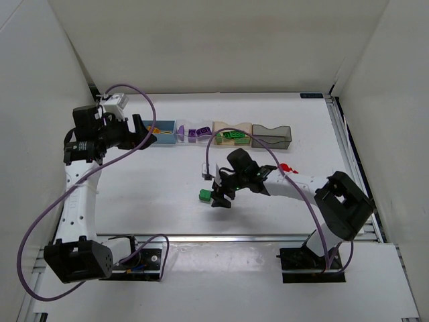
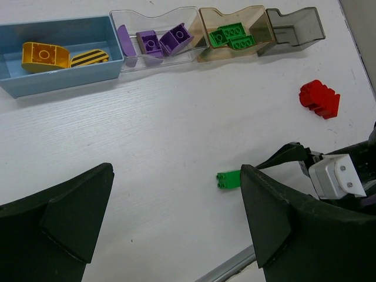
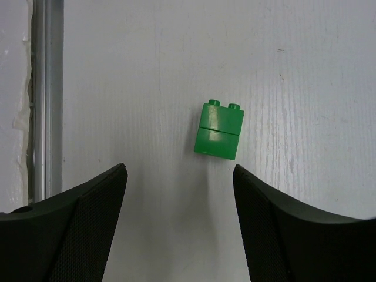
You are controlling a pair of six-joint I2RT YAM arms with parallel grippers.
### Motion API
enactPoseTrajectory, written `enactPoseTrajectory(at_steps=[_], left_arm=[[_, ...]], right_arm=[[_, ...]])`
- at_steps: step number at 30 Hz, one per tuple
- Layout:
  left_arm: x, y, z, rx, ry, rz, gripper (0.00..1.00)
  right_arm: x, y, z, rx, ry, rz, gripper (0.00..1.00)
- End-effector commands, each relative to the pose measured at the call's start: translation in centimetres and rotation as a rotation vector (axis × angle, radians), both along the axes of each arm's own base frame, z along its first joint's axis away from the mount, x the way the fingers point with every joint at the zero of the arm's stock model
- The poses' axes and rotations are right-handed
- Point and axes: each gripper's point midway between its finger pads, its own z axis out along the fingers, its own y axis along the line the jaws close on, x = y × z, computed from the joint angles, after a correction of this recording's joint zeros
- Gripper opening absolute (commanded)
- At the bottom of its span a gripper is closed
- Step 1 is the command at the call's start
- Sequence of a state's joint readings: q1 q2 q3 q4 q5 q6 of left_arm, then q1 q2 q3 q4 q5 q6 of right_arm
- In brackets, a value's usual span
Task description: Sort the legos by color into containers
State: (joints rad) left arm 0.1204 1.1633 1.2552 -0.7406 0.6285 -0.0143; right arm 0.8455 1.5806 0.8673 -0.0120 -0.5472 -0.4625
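My right claw (image 3: pixel 179 171) hangs wide and empty above a loose green brick (image 3: pixel 218 130). Next, I judge: drop, pinch it, carry it to the orange box (image 2: pixel 205 47) with the greens.

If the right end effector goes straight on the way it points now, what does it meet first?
Probably the loose green lego on the table, just ahead of the open right end effector and slightly off centre. Depth is unclear.
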Motion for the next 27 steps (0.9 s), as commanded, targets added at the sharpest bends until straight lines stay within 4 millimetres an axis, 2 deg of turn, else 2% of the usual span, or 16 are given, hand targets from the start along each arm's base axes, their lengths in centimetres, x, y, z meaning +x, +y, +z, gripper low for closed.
enactPoseTrajectory(at_steps=[1, 12, 21, 27], left_arm=[[0.6, -0.3, 0.8, -0.002, -0.037, -0.026, 1.00], [1.9, -0.2, 0.4, -0.003, -0.052, -0.033, 0.99], [2.0, -0.3, 0.1, -0.004, -0.056, -0.034, 0.99], [2.0, -0.1, -0.1, 0.018, -0.066, -0.041, 0.99]], right_arm=[[-0.1, 0.4, -0.2, 0.010, -0.037, 0.068, 0.76], [1.7, 1.2, -1.4, -0.034, -0.003, -0.024, 0.77], [3.4, 2.1, -1.9, -0.047, -0.006, -0.097, 0.78], [3.8, 3.0, -2.5, -0.054, 0.007, -0.089, 0.77]])
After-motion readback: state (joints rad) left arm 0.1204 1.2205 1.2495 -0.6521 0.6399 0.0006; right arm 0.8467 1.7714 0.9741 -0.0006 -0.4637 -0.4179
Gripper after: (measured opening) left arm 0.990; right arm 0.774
